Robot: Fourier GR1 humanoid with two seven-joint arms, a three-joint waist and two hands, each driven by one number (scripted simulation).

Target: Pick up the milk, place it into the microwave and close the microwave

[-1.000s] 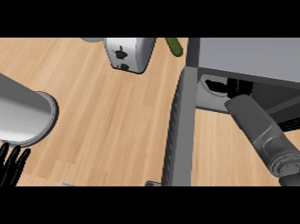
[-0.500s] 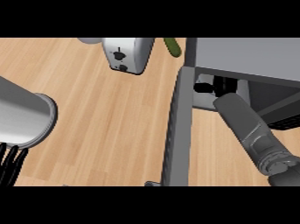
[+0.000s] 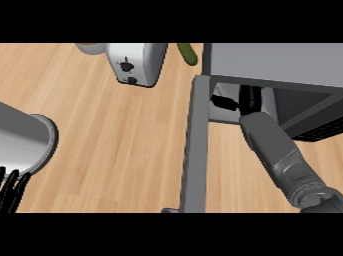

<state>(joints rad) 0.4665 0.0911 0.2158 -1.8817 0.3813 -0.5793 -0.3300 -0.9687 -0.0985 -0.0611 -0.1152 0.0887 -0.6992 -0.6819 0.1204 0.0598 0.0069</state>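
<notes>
At the near left edge the robot's left hand (image 3: 3,192) rests with its black fingers (image 3: 13,184) straight, pointing up and slightly spread, holding nothing. Above it a separate object (image 3: 11,132) shows as a broad, smooth grey cylinder ending in a rounded rim.

The right forearm (image 3: 277,150), grey and tapered with a dark jointed elbow at the near right corner, slants up and to the left across the pale wood-grain tabletop (image 3: 107,140). It runs into the mouth of the microwave (image 3: 285,62). The microwave door (image 3: 194,150) stands open and is seen edge-on as a long, flat grey strip running from near to far, just left of the forearm.

The right hand (image 3: 226,102) sits inside the dark cavity, just past the door's hinge end, as black shapes above the pale cavity floor. Whether it is open or closed on anything cannot be told. The milk cannot be picked out in this view.

The microwave is a plain grey box with a dark perforated panel (image 3: 329,127) on its right side. At the far edge, left of it, lie a green vegetable (image 3: 188,53) and a glossy white-and-silver toaster (image 3: 138,62) with rounded corners.
</notes>
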